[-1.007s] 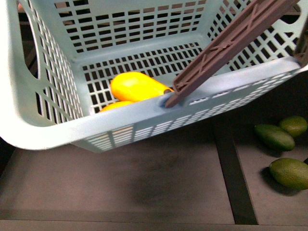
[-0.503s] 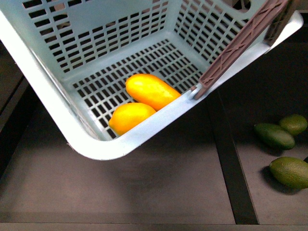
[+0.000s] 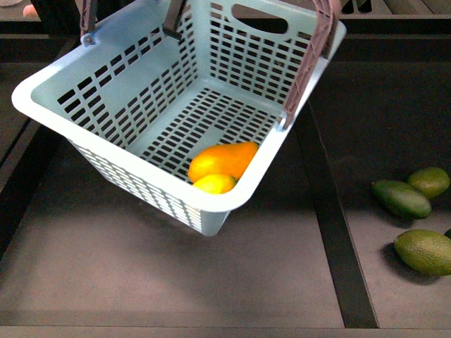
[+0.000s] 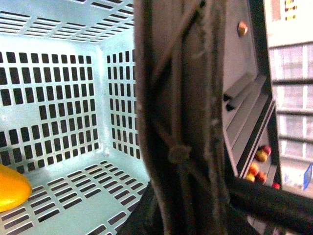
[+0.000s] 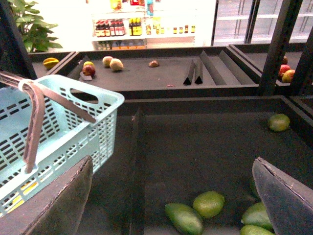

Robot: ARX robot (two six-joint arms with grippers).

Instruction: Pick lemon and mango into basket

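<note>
My basket (image 3: pixel 106 105) hangs tilted above the dark surface (image 3: pixel 176 267), on the left side of the scene, its near corner dipping lowest. Both fruits have gathered in that low near corner: the orange mango (image 3: pixel 224 158) lies on the slotted floor against the near wall, and the yellow lemon (image 3: pixel 215 184) sits just nearer, touching it and pressed to the rim. The brown handle (image 3: pixel 310 56) rises from the basket's right rim toward the far top, out of the front view.

From my left wrist the handle (image 4: pixel 183 117) fills the middle of the picture, very close, with the basket's slotted walls behind it and a sliver of the mango (image 4: pixel 12 188) at the edge. My left claw itself does not show there, so I cannot tell whether it is clenched on the handle.

My right claw (image 5: pixel 173 196) is released, its two dark fingers (image 5: pixel 58 205) spread wide apart and holding nothing, to the right of the basket (image 5: pixel 73 127). Green fruits (image 3: pixel 402 199) lie on the surface at the right, well apart from the basket.
</note>
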